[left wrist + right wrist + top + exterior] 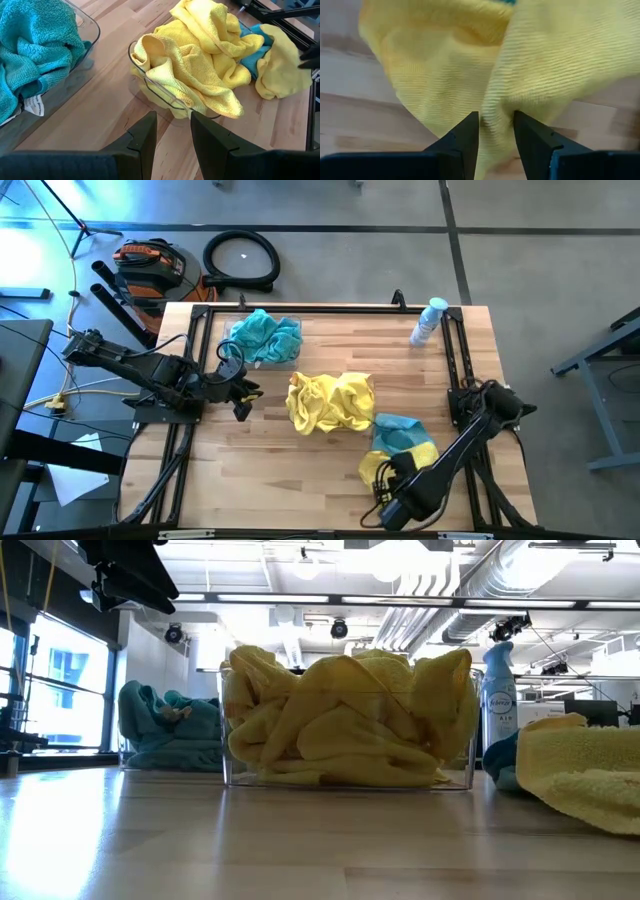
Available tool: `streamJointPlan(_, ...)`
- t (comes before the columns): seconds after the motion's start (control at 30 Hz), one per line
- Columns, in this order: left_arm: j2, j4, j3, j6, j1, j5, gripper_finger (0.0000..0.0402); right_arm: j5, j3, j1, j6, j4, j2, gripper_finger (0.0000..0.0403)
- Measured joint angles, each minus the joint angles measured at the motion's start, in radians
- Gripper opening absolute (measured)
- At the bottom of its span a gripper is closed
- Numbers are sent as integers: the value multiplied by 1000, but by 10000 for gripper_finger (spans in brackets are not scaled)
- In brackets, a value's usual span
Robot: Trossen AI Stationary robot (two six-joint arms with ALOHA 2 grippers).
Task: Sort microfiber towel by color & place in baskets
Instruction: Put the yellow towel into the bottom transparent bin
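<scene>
High view first: we see the right gripper [392, 480] low at the near right of the table [250, 460], over a loose yellow towel [372, 467] lying beside a teal towel [398, 432]. In its wrist view the fingers straddle a ridge of ribbed yellow cloth; whether they pinch it we cannot tell. The left gripper [243, 395] hangs narrowly parted and empty. One clear basket [345, 775] brims with crumpled yellow towels [345, 720], the other [87, 35] holds fluffy teal ones [265, 335].
</scene>
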Motion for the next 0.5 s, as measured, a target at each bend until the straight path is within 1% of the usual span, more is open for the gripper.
streamJointPlan(0.1,0,0,0,0,0,1,110,6,0,4,2,29,43,117)
streamJointPlan(0.17,0,0,0,0,0,1,110,6,0,5,7,38,62,108)
streamJointPlan(0.23,0,0,0,0,0,2,110,5,0,7,11,48,65,85)
streamJointPlan(0.33,0,1,0,0,0,2,110,8,4,9,12,43,65,23)
streamJointPlan(0.37,0,1,0,0,0,7,110,18,12,11,12,34,65,12)
streamJointPlan(0.43,0,1,0,0,0,23,110,36,46,13,14,-3,63,14)
streamJointPlan(0.5,0,0,0,1,0,34,110,43,108,13,14,-75,63,14)
